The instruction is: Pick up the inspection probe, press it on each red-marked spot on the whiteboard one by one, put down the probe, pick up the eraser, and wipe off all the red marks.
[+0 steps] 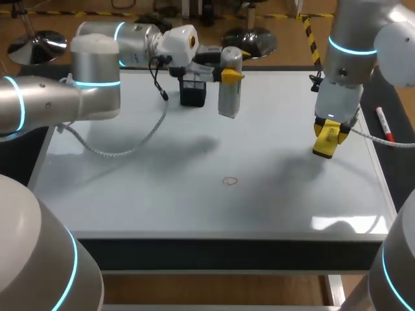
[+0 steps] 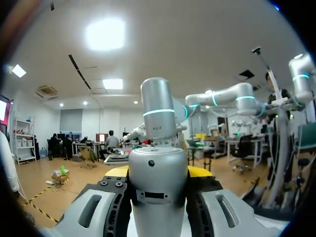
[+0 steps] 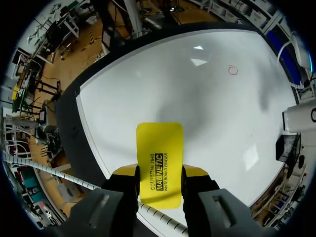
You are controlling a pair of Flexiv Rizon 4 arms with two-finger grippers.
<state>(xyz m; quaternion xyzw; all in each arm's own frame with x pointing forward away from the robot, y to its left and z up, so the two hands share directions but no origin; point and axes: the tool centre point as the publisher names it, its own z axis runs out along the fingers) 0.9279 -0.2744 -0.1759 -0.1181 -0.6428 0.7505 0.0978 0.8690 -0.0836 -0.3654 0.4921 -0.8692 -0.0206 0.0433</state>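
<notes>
Right claw (image 3: 159, 172) clamps eraser (image 3: 159, 145), left claw (image 2: 159, 171) probe (image 2: 158, 197)

Left arm (image 1: 97, 74) horizontal across upper left, left gripper (image 1: 232, 76) top centre, clamping probe (image 1: 229, 97), right arm (image 1: 347, 58) upper right, right gripper (image 1: 327, 133) pointing down, clamping eraser (image 3: 159, 148)

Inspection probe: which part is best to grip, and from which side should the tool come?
Grip the inspection probe on its upper half, coming level from the side, one finger on each side. It is an upright, straight-walled silver cylinder, so opposite walls suit a two-finger hold, and the lower end is left free for pressing. The left tool holds it so.
</notes>
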